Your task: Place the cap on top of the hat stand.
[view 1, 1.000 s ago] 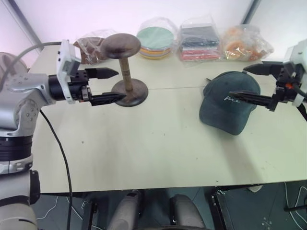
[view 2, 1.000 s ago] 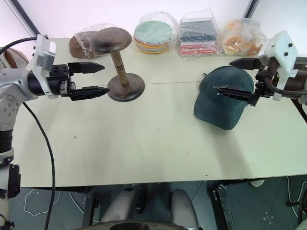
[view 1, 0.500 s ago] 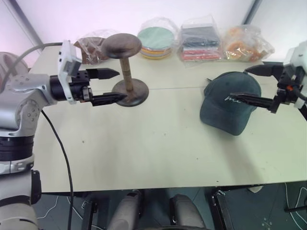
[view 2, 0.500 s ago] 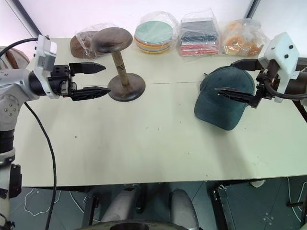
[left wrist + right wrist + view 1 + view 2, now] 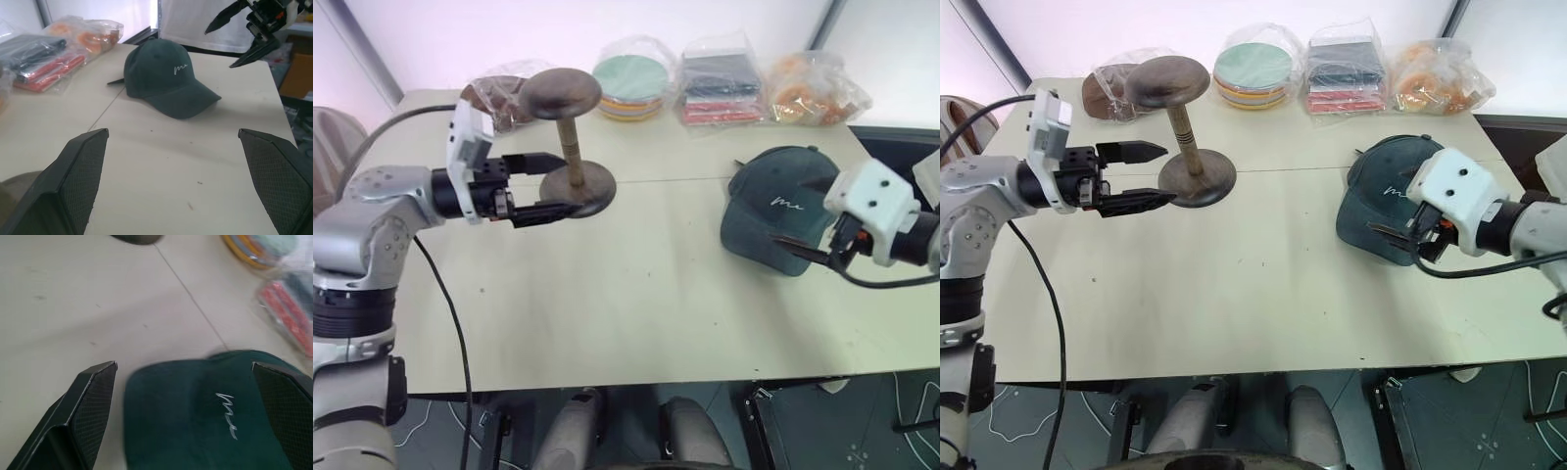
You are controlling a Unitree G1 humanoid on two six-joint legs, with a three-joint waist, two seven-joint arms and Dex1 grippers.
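Observation:
The dark green cap lies on the right side of the table with its white script facing up. My right gripper hangs well above the table, over the cap's right side. Its fingers are open wide, with the cap's front between and beyond them, untouched. The dark brown hat stand stands upright at the back left, its round base on the table. My left gripper is open and level just left of the stand, with its tips near the post and the base's edge.
Several clear bags line the table's far edge: a brown disc, coloured discs, folded dark and red items and orange items. A black cable hangs from my left arm.
My right gripper has dropped a little and rolled, still above the cap's right side, still open. The left gripper has barely shifted. Cap and stand have not moved.

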